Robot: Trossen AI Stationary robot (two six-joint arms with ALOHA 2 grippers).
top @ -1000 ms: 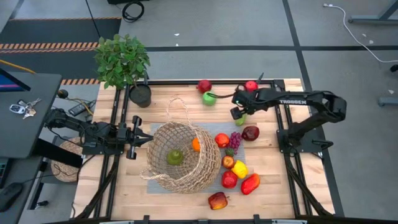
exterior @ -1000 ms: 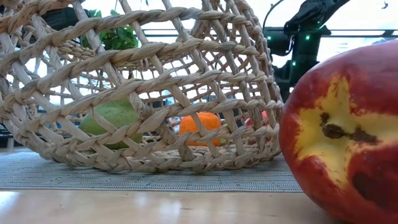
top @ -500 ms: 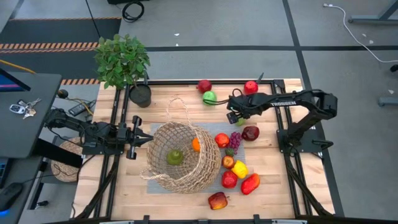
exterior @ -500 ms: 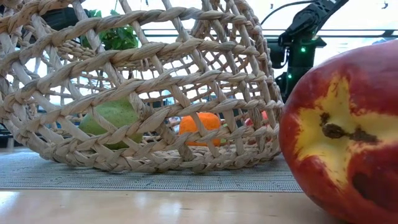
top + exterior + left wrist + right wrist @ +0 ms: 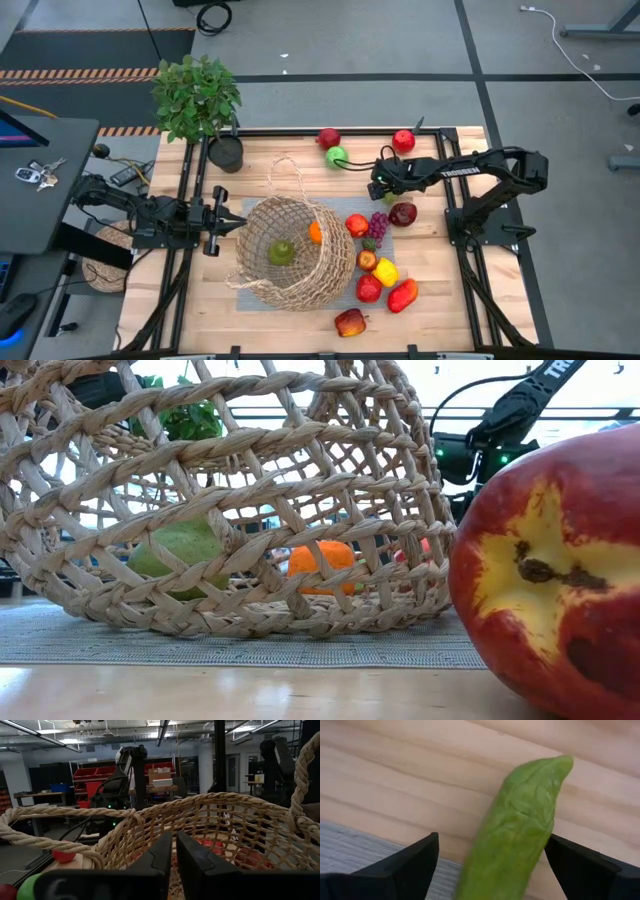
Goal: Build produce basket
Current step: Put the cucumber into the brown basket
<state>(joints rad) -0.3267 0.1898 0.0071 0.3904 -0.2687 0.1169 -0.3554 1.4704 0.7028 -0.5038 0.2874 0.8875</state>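
I see the basket point(image 5: 290, 252), big, round and tan, with an open weave and thin loop handles. It stands upright on a grey mat. Inside it are a green fruit point(image 5: 282, 252) and a small orange one point(image 5: 315, 233). Just beside the basket sit a red tomato point(image 5: 357, 225), purple grapes point(image 5: 378, 226), a dark red fruit point(image 5: 403, 213), a small apple point(image 5: 367, 260), a yellow pepper point(image 5: 385, 271), a red ball fruit point(image 5: 369, 289) and a red pepper point(image 5: 402, 295). A red and yellow peach point(image 5: 350, 322) lies at the near edge. Far back are a green apple point(image 5: 337, 157) and two red fruits point(image 5: 328, 138). I also see a long bumpy green vegetable point(image 5: 515, 837) lying on the wood, its end over the mat.
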